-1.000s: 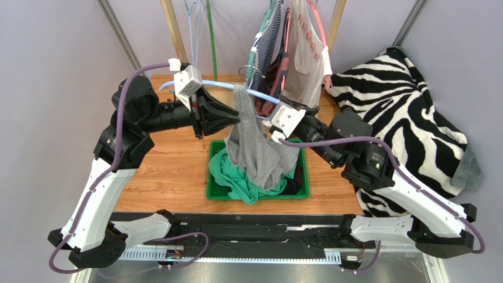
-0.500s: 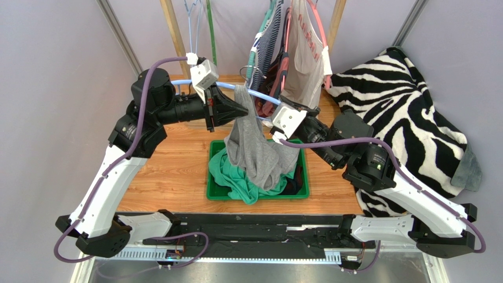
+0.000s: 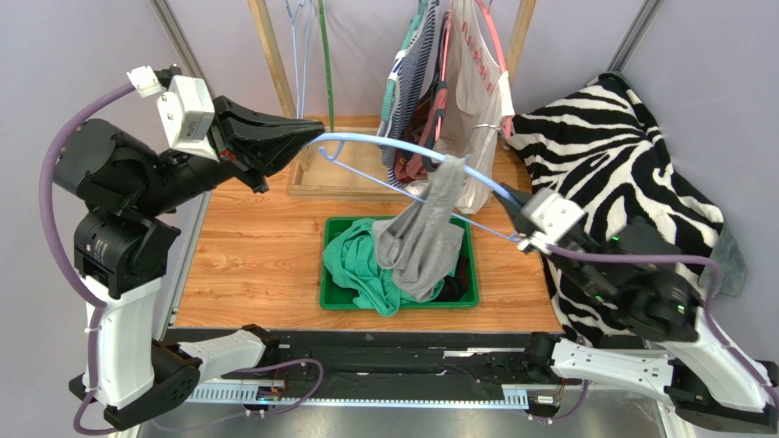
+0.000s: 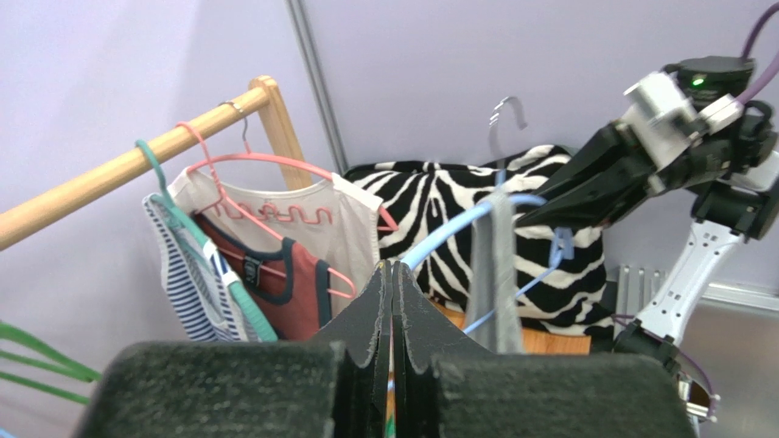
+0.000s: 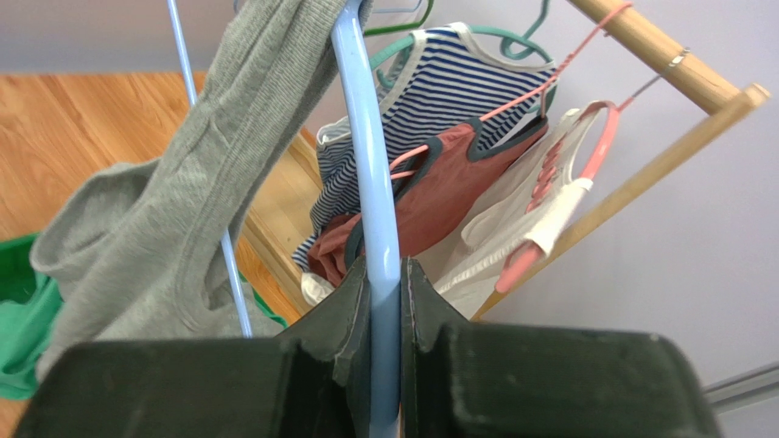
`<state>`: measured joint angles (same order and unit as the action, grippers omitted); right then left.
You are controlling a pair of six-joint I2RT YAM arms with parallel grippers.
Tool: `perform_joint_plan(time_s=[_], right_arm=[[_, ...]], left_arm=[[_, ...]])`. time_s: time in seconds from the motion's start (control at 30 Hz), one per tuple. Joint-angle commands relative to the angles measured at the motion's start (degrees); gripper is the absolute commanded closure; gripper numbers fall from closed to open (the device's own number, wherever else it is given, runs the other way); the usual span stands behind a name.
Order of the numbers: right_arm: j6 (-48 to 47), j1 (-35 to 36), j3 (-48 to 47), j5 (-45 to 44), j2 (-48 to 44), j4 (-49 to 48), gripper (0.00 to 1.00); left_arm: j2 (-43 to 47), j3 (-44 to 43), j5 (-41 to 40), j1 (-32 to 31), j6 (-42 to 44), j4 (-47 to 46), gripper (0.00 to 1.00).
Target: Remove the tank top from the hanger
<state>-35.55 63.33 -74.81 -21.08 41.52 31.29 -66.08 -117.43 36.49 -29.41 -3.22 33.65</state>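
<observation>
Above the green bin [image 3: 464, 301], our right gripper [image 3: 514, 208] clamps the blue hanger [image 3: 375, 139] by one end so the grey tank top [image 3: 425, 242] can slip off.

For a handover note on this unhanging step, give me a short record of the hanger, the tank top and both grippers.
hanger: blue hanger, off the rack, spanning between the two arms
left gripper: shut and empty, near one end of it
right gripper: shut on the other end
garment: grey tank top, hung on it by one strap, lower part draped into the green bin
task state: not yet off
</observation>
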Motion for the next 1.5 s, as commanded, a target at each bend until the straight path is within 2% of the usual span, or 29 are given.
perform_joint_plan(time_s=[0.0,0.13,0.2,0.23,0.27,0.33,0.37,0.47,0.97,1.3,1.37,1.47], right_arm=[[7.69,0.39,-0.43,-0.45,-5.65,0.18,1.00],[7.08,0.30,-1.30,-1.16,-3.64,-0.88,1.00],[6.55,0.30,-2.27,-1.42,-0.32,-1.93,1.00],[5.94,0.30,-3.49,-1.51,1.01,-2.28,1.00],[5.76,0.30,-4.03,-0.90,2.15,-3.24,1.00],[5.32,0.30,-5.34,-0.28,5.39,-4.30,1.00],[4.97,0.30,-6.66,0.33,6.37,-5.09,1.00],[4.53,0.30,-8.77,1.48,10.50,-5.80,1.00],[1.89,1.36,-18.97,4.47,20.88,-4.75,1.00],[1.62,2.85,-18.80,3.06,23.08,-4.48,1.00],[1.71,2.85,-18.89,2.98,23.26,-4.48,1.00],[1.89,3.03,-19.06,3.06,23.61,-4.39,1.00]], left_arm=[[-1.15,1.75,-0.91,1.02,-0.29,1.51,1.00],[0.95,10.71,7.18,0.76,-6.43,-2.97,1.00],[1.40,14.66,9.65,-0.64,-7.15,-3.24,0.92],[1.83,15.81,10.00,-1.09,-7.06,-3.15,0.79],[1.92,16.87,10.26,-1.44,-6.97,-3.24,0.60],[2.10,18.90,9.83,-2.41,-6.97,-3.15,0.45],[2.01,19.34,9.13,-2.49,-6.62,-3.15,0.32],[2.45,20.48,7.38,-2.67,-5.48,-2.89,0.29],[6.23,26.90,-0.01,-2.93,-3.90,-1.39,0.31],[2.72,24.00,-1.77,-3.29,-6.53,-4.91,0.29],[2.19,23.74,-2.04,-3.20,-6.36,-5.26,0.30],[1.40,23.56,-2.48,-3.37,-6.27,-5.87,0.38]])
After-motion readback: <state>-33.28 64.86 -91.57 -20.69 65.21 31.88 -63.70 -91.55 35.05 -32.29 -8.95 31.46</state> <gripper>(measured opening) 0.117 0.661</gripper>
